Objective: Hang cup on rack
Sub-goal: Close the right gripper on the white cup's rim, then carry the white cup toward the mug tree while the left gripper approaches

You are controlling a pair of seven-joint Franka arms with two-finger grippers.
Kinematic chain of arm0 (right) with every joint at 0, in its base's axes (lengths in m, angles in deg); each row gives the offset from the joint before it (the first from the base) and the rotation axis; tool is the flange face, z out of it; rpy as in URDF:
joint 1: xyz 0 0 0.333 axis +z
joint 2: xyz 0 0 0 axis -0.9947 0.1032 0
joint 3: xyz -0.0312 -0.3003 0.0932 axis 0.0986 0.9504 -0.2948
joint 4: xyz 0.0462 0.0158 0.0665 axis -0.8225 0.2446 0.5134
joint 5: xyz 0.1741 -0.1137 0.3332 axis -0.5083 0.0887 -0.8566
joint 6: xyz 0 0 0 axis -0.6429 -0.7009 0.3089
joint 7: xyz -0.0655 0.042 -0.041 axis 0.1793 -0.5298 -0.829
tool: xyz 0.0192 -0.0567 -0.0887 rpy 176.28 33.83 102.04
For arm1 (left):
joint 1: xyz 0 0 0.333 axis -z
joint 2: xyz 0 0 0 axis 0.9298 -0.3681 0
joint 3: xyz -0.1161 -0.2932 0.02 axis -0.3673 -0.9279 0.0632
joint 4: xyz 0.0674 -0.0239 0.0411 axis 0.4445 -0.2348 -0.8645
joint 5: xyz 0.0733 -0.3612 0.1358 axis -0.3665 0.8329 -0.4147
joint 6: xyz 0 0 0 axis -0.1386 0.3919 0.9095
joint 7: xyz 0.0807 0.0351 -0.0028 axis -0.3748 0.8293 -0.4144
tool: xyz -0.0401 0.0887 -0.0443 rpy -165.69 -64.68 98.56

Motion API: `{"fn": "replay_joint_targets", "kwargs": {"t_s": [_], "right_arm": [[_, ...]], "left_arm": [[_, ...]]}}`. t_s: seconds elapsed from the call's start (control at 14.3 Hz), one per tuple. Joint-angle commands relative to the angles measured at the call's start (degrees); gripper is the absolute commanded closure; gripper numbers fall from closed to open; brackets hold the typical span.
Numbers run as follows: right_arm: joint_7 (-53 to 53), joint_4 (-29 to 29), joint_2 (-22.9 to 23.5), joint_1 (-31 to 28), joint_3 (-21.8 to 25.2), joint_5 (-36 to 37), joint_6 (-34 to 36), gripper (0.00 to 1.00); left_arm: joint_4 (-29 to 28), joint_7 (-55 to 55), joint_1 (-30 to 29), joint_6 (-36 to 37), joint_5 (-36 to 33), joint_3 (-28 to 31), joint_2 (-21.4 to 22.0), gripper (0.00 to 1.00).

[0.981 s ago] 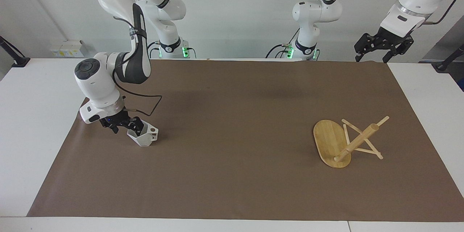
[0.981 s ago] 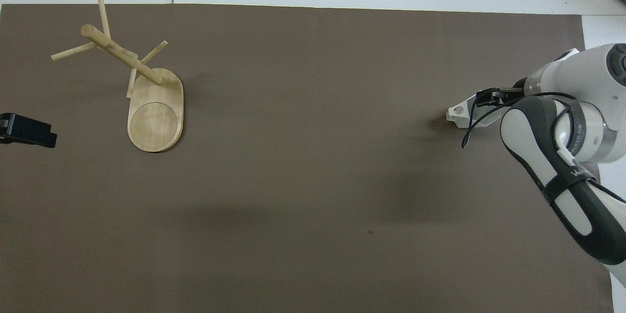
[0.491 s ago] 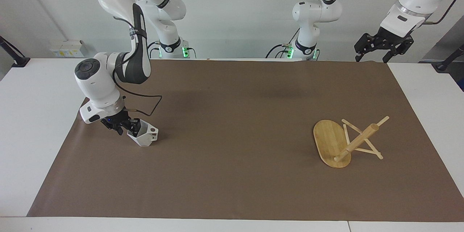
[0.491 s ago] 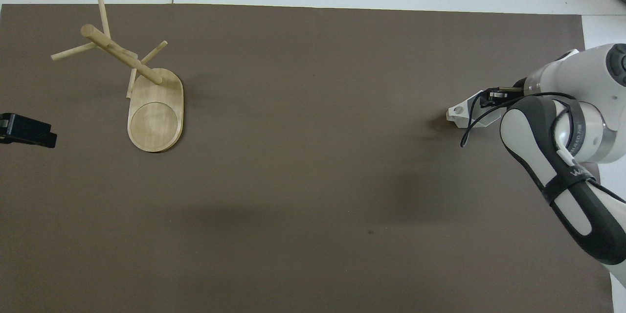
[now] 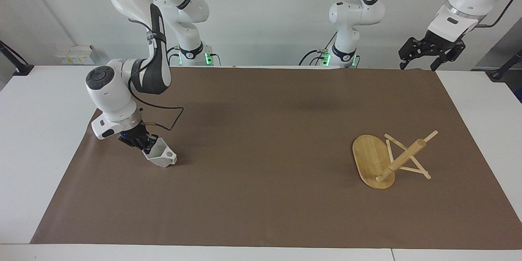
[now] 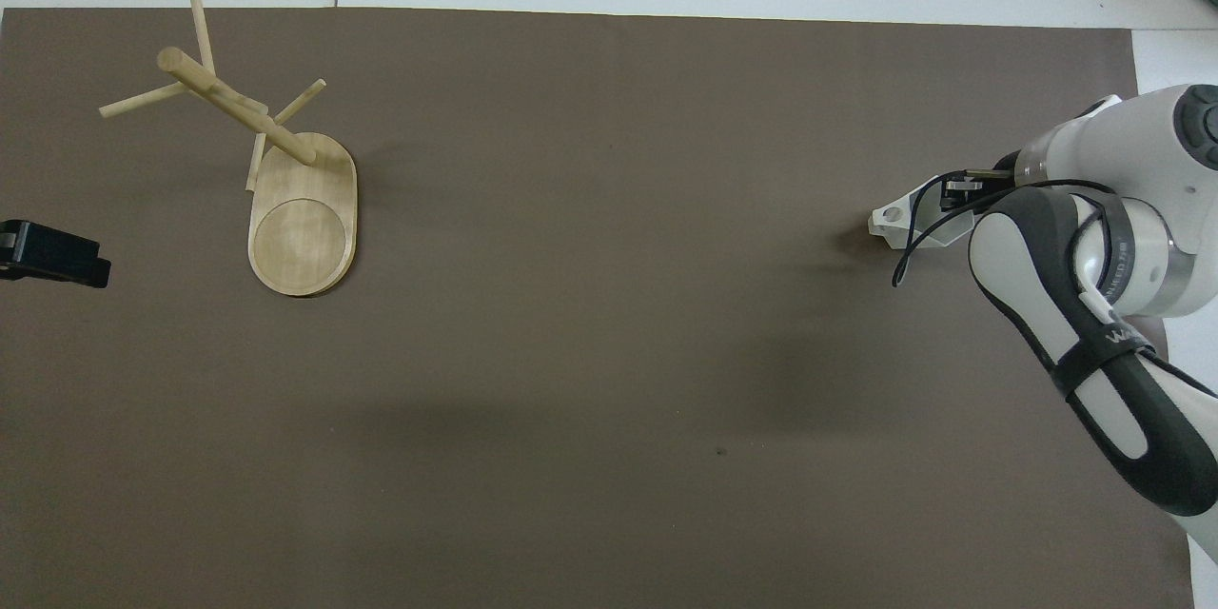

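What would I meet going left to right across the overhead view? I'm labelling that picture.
Left gripper → rack → cup → right gripper, shut on the cup's rim.

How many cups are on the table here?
1. The cup sits tilted on the brown mat toward the right arm's end, clamped at its rim by the right gripper. None on the rack.

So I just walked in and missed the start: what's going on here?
The right arm's tool is shut on the rim of the small faceted white cup, tilted on the brown mat. The light bamboo mug rack stands toward the left arm's end, nothing hung on it. The left tool waits open, raised.
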Motion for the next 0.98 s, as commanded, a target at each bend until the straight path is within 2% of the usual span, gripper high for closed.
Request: {"fn": "replay_joint_targets", "kwargs": {"t_s": [0.0,0.63,0.84,0.91], "right_arm": [[0.91,0.89,-0.05,-0.23,-0.7,-0.61,-0.98,1.0],[1.0,0.01,0.04,-0.32,-0.7,-1.14,-0.63,1.0],[0.91,-0.43,-0.75,-0.32,-0.7,-1.84,2.08,1.0],[0.91,-1.13,-1.36,-0.32,-1.05,-4.37,4.53,1.0]], "left_arm": [[-1.43,-0.31,0.14,-0.12,-1.02,0.15,1.21,0.0],[-1.43,-0.31,0.14,-0.12,-1.02,0.15,1.21,0.0],[-1.43,-0.31,0.14,-0.03,-1.02,0.15,1.21,0.0],[-1.43,-0.31,0.14,-0.12,-1.02,0.15,1.21,0.0]]}}
